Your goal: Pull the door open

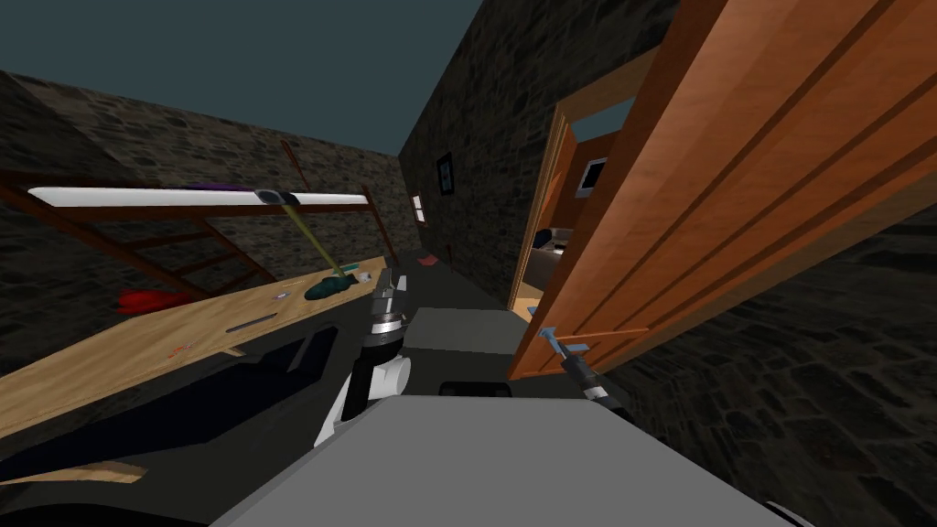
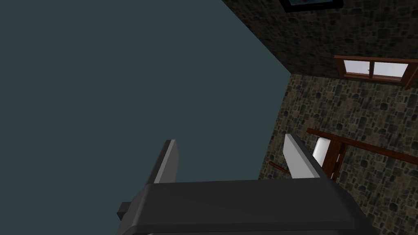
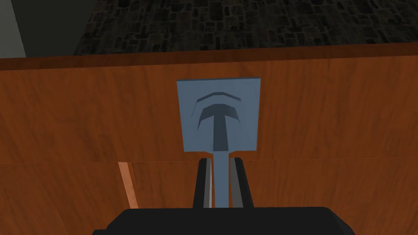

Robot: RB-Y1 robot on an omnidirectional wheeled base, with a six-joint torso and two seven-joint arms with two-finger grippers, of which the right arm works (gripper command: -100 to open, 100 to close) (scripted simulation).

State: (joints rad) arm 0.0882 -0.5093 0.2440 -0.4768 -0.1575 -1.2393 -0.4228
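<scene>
The brown wooden door [image 1: 732, 183] stands swung partly away from its frame [image 1: 542, 220], with a lit room showing through the gap. A blue-grey handle plate [image 3: 219, 114] sits on the door [image 3: 81, 122], and its lever [image 3: 221, 179] runs back between my right gripper's fingers. My right gripper [image 3: 221, 185] is shut on that lever, fingers pressing both its sides; in the head view it sits at the door's lower edge [image 1: 560, 346]. My left gripper [image 1: 392, 279] is raised in front of my chest, and its wrist view shows it open [image 2: 232, 159] with nothing held.
A long wooden workbench [image 1: 183, 334] with a teal tool [image 1: 328, 287] and small items runs along my left. Above it hangs a white shelf board [image 1: 146, 196] on brown struts. Dark stone walls [image 1: 823, 384] close in on the right. The floor [image 1: 462, 329] ahead is a narrow grey strip.
</scene>
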